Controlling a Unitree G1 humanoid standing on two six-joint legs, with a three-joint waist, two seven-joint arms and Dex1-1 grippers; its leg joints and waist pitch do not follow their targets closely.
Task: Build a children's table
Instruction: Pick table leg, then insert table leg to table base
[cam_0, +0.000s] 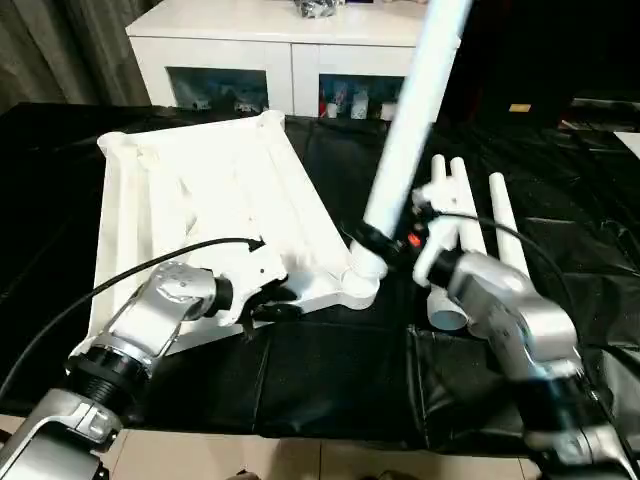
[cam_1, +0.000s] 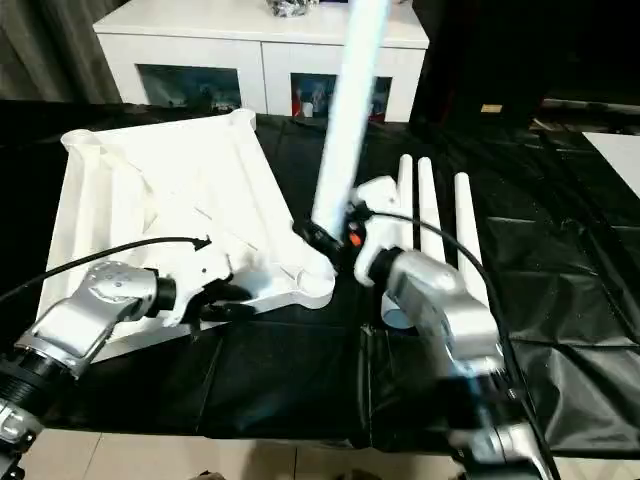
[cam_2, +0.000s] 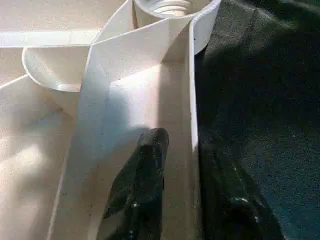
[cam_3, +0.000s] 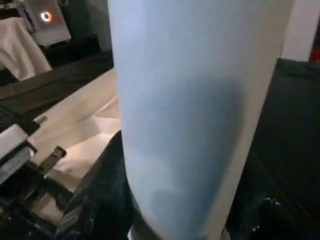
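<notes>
The white table top (cam_0: 200, 200) lies upside down on black cloth, ribbed underside up. My left gripper (cam_0: 268, 300) is shut on its near rim (cam_2: 192, 145), one finger (cam_2: 145, 190) inside the rim and the other outside. A threaded corner socket (cam_2: 170, 7) sits just beyond. My right gripper (cam_0: 385, 245) is shut on a long white leg (cam_0: 410, 120) that stands nearly upright, leaning slightly right, with its lower end above the near-right corner socket (cam_0: 360, 285). In the right wrist view the leg (cam_3: 190, 100) sits between the black fingers (cam_3: 100, 200).
Three more white legs (cam_0: 470, 220) lie side by side on the cloth right of the table top. A white cabinet (cam_0: 280, 40) with glass doors stands behind. The black cloth (cam_0: 330, 380) ends near me at pale floor.
</notes>
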